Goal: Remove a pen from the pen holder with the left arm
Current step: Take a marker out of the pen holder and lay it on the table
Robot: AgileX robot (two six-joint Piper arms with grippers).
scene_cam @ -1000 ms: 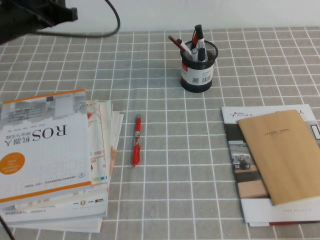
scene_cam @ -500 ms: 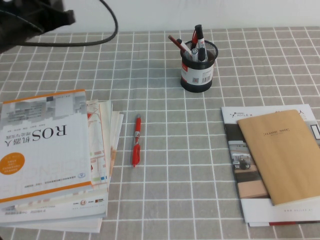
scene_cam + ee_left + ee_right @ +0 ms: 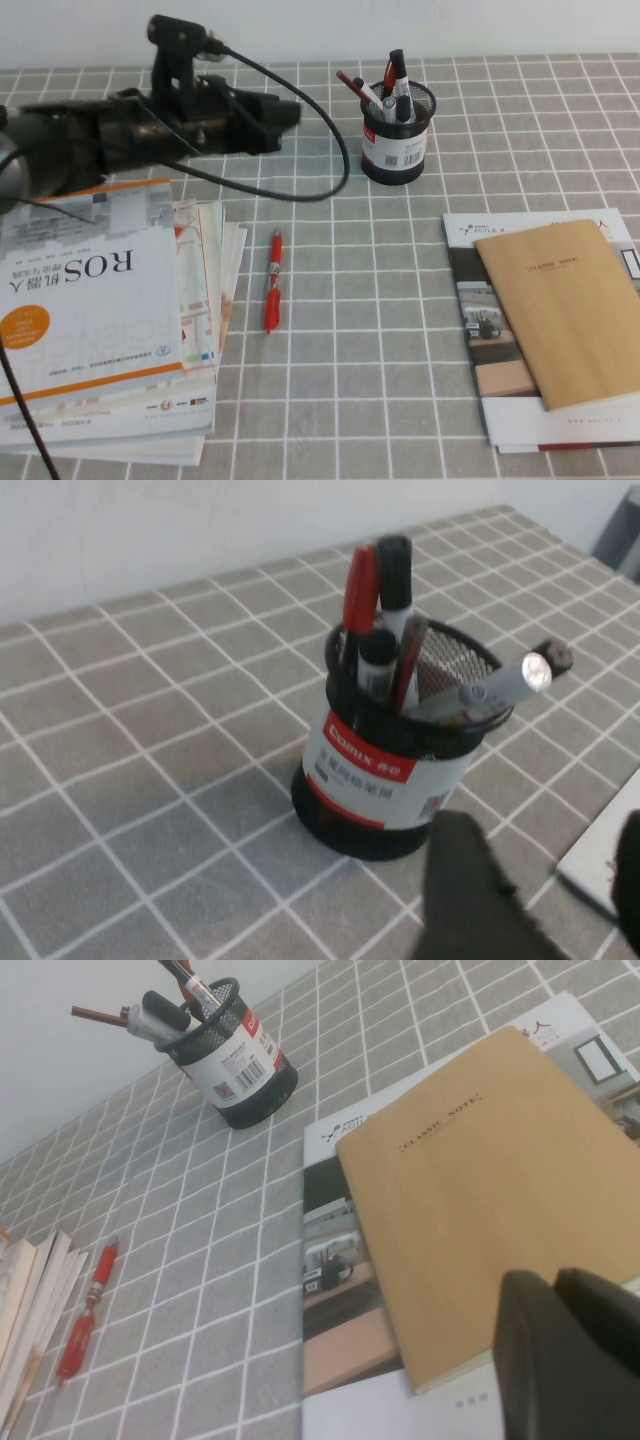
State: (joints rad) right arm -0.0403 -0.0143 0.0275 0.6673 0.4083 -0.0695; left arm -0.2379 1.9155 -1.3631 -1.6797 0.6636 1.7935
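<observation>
Our left gripper (image 3: 285,112) hovers in the upper centre-left of the high view, jaws spread and empty. It is just left of the black mesh cylindrical pen holder (image 3: 398,150), where red and black pens (image 3: 397,68) stand on the grey checked bench (image 3: 380,330). Our right gripper (image 3: 560,1285), jaws pressed together, hangs short of the near side of the tan notebook (image 3: 470,1190), out of the high view.

The left arm (image 3: 110,135) consists of matte black cylindrical housings. A small black camera module (image 3: 182,33) is mounted on an upright black bracket (image 3: 165,75) at the wrist. A black cable (image 3: 343,150) runs from the module in a wide loop back to the arm. The left end effector (image 3: 288,112) is black and blocky. The right end effector (image 3: 557,1285) has two smooth, dark, rounded fingers (image 3: 530,1360).
</observation>
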